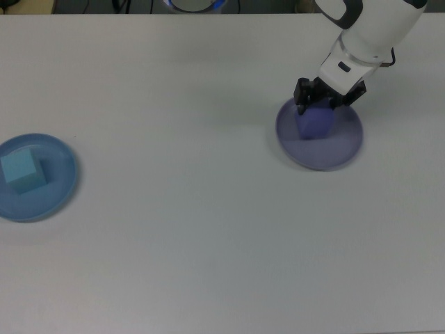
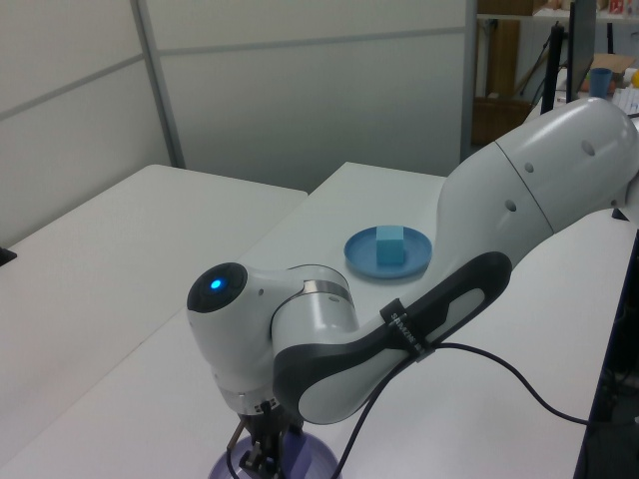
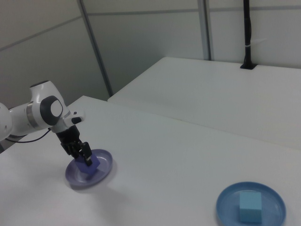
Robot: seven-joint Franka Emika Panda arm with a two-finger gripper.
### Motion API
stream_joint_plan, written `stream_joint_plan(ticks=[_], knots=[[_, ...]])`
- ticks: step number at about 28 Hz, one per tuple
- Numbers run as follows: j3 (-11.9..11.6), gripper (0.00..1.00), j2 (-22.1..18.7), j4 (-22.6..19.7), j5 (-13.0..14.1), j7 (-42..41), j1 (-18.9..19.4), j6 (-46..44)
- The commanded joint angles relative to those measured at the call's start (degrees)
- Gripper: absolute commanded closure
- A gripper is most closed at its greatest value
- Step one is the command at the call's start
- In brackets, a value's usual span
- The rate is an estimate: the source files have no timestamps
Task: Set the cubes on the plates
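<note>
The dark blue-violet cube [image 1: 314,125] rests inside the pale lavender plate [image 1: 342,150] at the top view's right. My gripper [image 1: 324,104] stands over it, shut on the cube's upper part. The right view shows the same: gripper [image 3: 83,157] holding the cube [image 3: 91,165] on the plate [image 3: 106,162]. In the left view the cube shows partly beside the gripper's fingers, with the plate around it. The light cyan cube [image 1: 19,169] sits on the medium blue plate [image 1: 64,186] at the top view's far left, apart from the arm.
A black cable [image 2: 519,374] trails from the arm across the white table [image 1: 208,229]. A second white table with a black post [image 3: 247,33] stands behind in the right view. Grey wall panels close off the back.
</note>
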Motion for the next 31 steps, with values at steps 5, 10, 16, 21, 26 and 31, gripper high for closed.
stream_joint_plan(ticks=[5,10,16,21,26,31], knots=[[-0.2,0.00,-0.3,0.6,-1.2,1.9,0.5,-0.2],[-0.3,0.00,-1.0,1.2,-0.9,1.9,0.4,-0.7],[-1.5,0.00,-4.6,4.4,-0.2,1.2,-2.0,-6.0],[-2.8,0.00,-5.6,10.8,0.9,-4.1,-5.8,-13.3],[-5.8,0.00,-8.3,14.0,6.2,-9.2,-8.3,-17.3],[-11.0,0.00,-12.4,13.3,7.3,-16.4,-8.4,-19.7]])
